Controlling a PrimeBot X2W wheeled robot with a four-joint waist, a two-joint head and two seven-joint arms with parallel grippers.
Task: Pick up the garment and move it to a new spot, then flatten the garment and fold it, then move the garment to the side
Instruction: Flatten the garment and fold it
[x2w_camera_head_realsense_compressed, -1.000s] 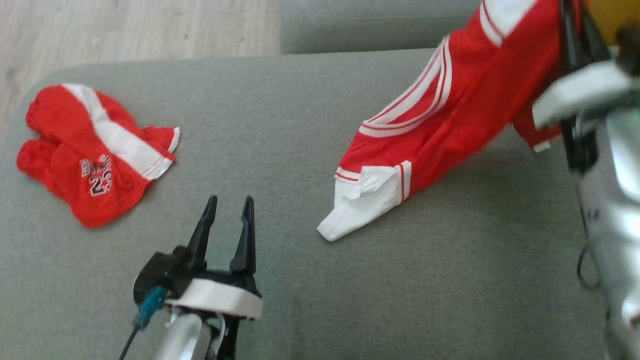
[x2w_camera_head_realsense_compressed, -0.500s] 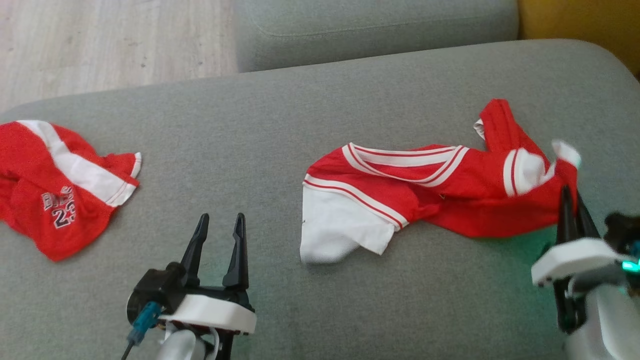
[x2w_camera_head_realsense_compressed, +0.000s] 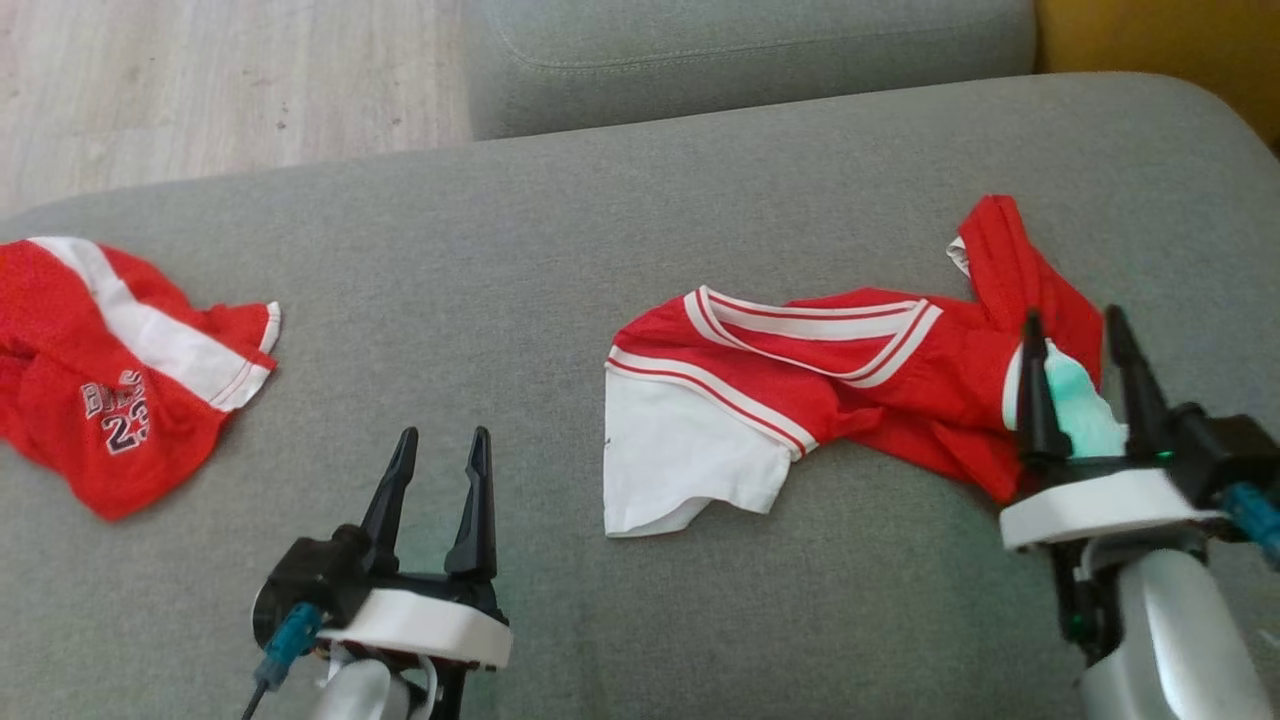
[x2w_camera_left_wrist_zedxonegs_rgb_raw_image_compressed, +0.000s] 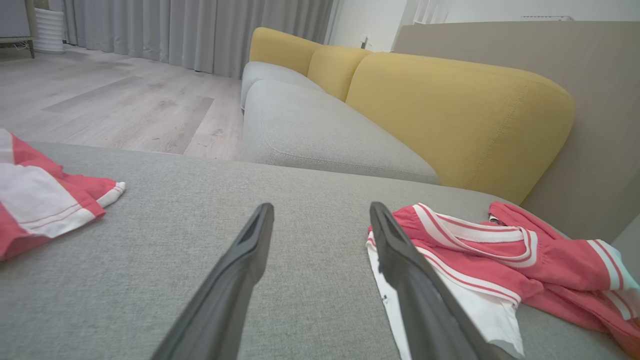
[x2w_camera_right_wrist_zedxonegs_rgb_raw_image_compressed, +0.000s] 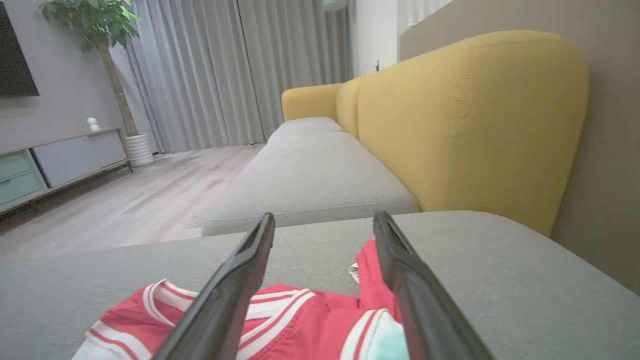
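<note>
The garment (x2w_camera_head_realsense_compressed: 850, 390) lies crumpled right of centre on the sofa cushion (x2w_camera_head_realsense_compressed: 700, 220). Both our right gripper (x2w_camera_head_realsense_compressed: 1072, 318), over its right end, and left gripper (x2w_camera_head_realsense_compressed: 444, 434) gape empty; we should pinch opposite hems and spread outward.

The left gripper (x2w_camera_head_realsense_compressed: 445, 435) and right gripper (x2w_camera_head_realsense_compressed: 1072, 316) each have two long, tapering black fingers on a black block; a white collar (x2w_camera_head_realsense_compressed: 425, 625) rings each wrist; the forearms (x2w_camera_head_realsense_compressed: 1165, 640) are silver-grey; a teal plug (x2w_camera_head_realsense_compressed: 285, 645) juts beside each.
</note>
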